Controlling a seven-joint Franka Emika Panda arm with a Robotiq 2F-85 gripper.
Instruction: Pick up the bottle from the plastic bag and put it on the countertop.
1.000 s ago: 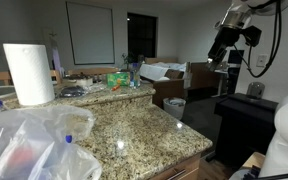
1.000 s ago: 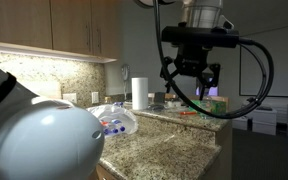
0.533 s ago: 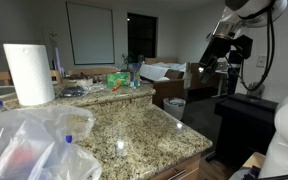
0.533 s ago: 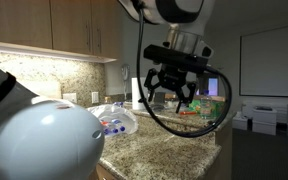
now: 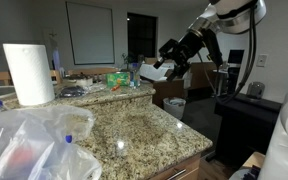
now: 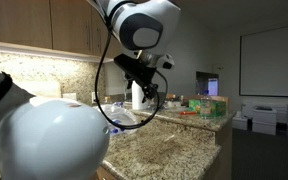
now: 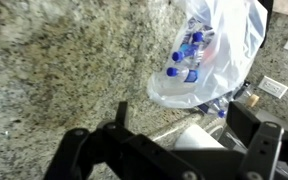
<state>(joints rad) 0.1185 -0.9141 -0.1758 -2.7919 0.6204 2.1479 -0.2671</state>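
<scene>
Countertop (image 5: 144, 125): polished speckled beige-brown granite with a rounded edge. It runs along a wall with the same stone as backsplash, under wood cabinets (image 6: 54, 25).

Plastic bag (image 7: 224, 40): crinkled and whitish, lying on the stone at 2 o'clock in the wrist view, next to a wall outlet (image 7: 274, 87). In an exterior view it fills the 8 o'clock corner (image 5: 39, 140).

Bottle (image 7: 187, 60): inside the bag. Blue caps show through the film in a small cluster, and I cannot tell one item from another. A reddish smear also shows through the bag in an exterior view.

Gripper (image 7: 181, 135): jaws spread wide with nothing between them, seen along the 6 o'clock edge of the wrist view. It hangs in the air above the counter, well apart from the bag. In both exterior views it sits off the surface (image 5: 162, 60), (image 6: 149, 95).

Paper towel roll (image 5: 29, 73): upright at 9 o'clock on the counter, behind the bag.

Room:
- dark window (image 5: 141, 32) at 12 o'clock
- pale wall panel (image 5: 89, 32) beside the window
- projection screen (image 6: 274, 65) at 3 o'clock
- bin (image 5: 174, 105) on the floor past the counter end
- large blurred white shape (image 6: 44, 135) filling the foreground at 8 o'clock
</scene>
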